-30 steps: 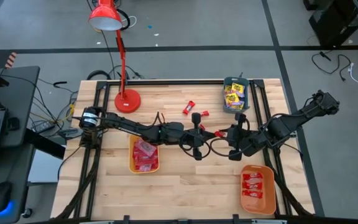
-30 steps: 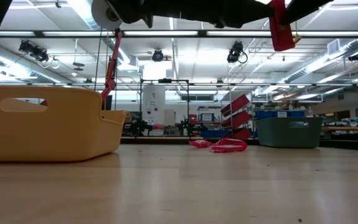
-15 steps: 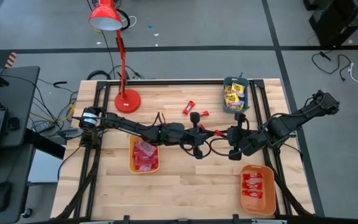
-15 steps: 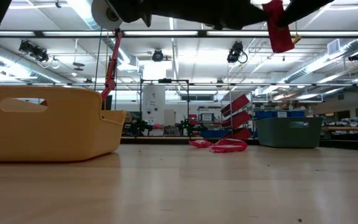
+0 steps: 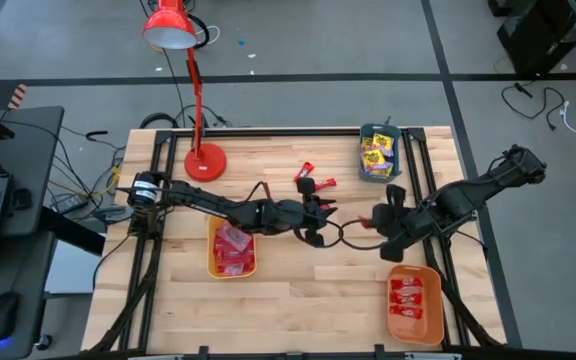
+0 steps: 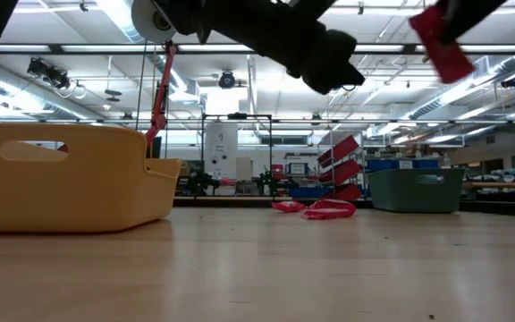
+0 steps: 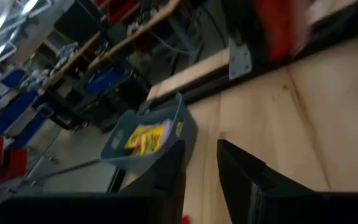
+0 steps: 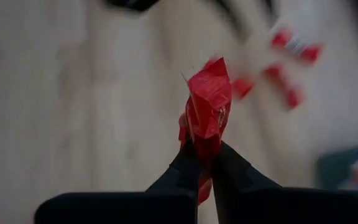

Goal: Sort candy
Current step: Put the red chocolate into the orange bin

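The right gripper [image 8: 205, 163] has its fingers pinching just the bottom edge of a crinkly red wrapped candy [image 8: 207, 106] above the wooden tabletop [image 5: 308, 290], so it might slip before the orange plastic tray [image 5: 415, 305]; left gripper [image 7: 201, 165] fingers sit spread, empty.

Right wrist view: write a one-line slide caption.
Right gripper shut on a red-wrapped candy above the wooden table, more red candies blurred beyond.

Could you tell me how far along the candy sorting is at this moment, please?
Done: red candies lie in the two orange trays and yellow packets in the teal tray. In hand: the right hand is shut on a red candy, held above the table. The left hand is open and empty mid-table. Left: a few loose red candies on the table.
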`<state>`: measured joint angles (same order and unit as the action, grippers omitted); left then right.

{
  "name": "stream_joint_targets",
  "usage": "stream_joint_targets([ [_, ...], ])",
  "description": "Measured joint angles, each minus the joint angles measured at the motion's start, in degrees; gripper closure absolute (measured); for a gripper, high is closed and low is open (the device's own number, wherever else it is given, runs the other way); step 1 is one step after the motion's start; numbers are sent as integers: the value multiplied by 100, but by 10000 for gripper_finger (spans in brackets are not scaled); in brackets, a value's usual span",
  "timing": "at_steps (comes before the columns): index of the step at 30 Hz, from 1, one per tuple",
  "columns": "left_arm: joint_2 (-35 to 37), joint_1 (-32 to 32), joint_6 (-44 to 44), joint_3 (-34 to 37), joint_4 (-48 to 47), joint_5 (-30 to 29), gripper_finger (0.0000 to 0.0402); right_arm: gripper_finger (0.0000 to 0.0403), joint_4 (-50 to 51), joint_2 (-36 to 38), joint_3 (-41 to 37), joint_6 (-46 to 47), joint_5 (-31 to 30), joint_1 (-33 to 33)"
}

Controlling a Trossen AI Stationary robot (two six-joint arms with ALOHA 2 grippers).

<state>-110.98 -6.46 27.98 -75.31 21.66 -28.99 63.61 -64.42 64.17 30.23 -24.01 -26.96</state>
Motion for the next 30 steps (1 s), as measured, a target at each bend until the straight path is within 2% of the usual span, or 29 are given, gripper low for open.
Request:
stream_joint_targets([
  [6,0,2,-152,0,-106,-53,302,385,789,2,216,1133,2127,-9],
  [9,2,2,-161,0,-106,-122,302,385,864,3,141,1894,3198,-183],
  [12,2,2,-161,0,-106,-272,302,385,835,-2,-40,2539,3740,-501],
  [17,58,3,-119,0,-451,-750,302,385,299,-15,-475,3403,3824,-1223],
  [19,144,13,-123,0,-735,-852,302,385,68,-25,-643,3705,3548,-1507],
  [22,341,41,-124,0,-1202,-869,302,385,-161,-148,-871,4021,3216,-1822],
  [30,858,214,-427,0,-2546,-714,302,384,-129,-947,-1082,4072,3088,-2221],
])
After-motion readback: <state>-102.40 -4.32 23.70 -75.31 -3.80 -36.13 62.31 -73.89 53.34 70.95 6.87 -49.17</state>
